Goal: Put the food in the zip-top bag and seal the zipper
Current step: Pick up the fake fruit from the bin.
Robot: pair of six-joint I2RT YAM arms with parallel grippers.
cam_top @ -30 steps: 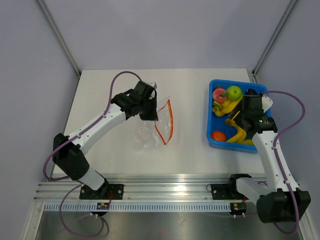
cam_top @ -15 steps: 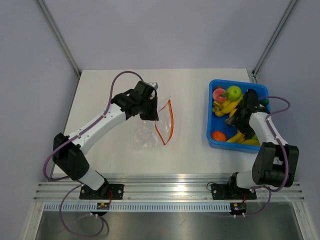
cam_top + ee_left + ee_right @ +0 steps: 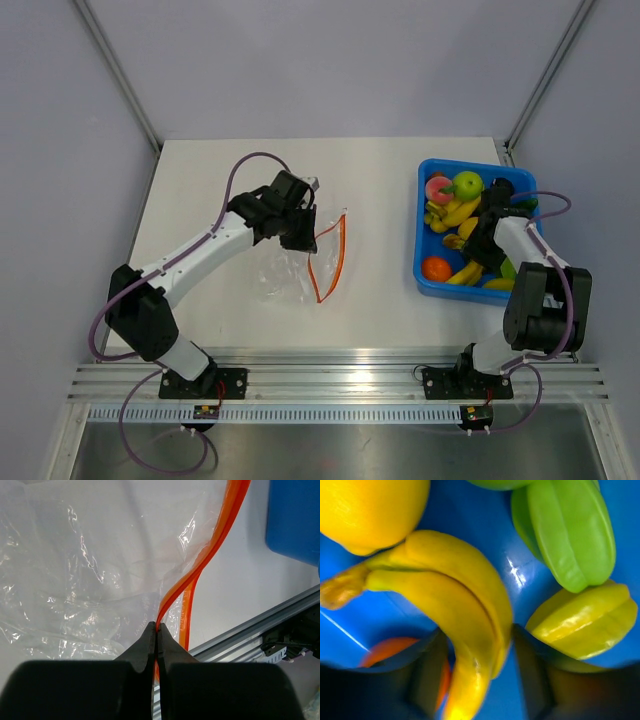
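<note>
The clear zip-top bag [image 3: 283,272] lies left of centre, its orange-red zipper [image 3: 336,262] lifted at the mouth. My left gripper [image 3: 305,233] is shut on the zipper strip; in the left wrist view the jaws [image 3: 157,628] pinch one orange lip [image 3: 210,560] above the crinkly bag [image 3: 75,570]. My right gripper [image 3: 478,246] is down in the blue bin [image 3: 419,262], open, its fingers [image 3: 427,672] on either side of a yellow banana bunch [image 3: 465,600]. Another banana bunch [image 3: 455,212] and the pink-red peach [image 3: 437,187] lie in the bin.
The bin also holds a green apple [image 3: 467,184], an orange ball [image 3: 434,268], a green star fruit [image 3: 570,530], a yellow-green one [image 3: 585,620] and a yellow lemon-like fruit [image 3: 370,510]. The aluminium rail [image 3: 260,625] runs along the near table edge.
My right gripper has swung and dropped into the bin, now straddling a banana bunch. My left gripper has shifted slightly nearer and right, carrying the bag's mouth with it.
</note>
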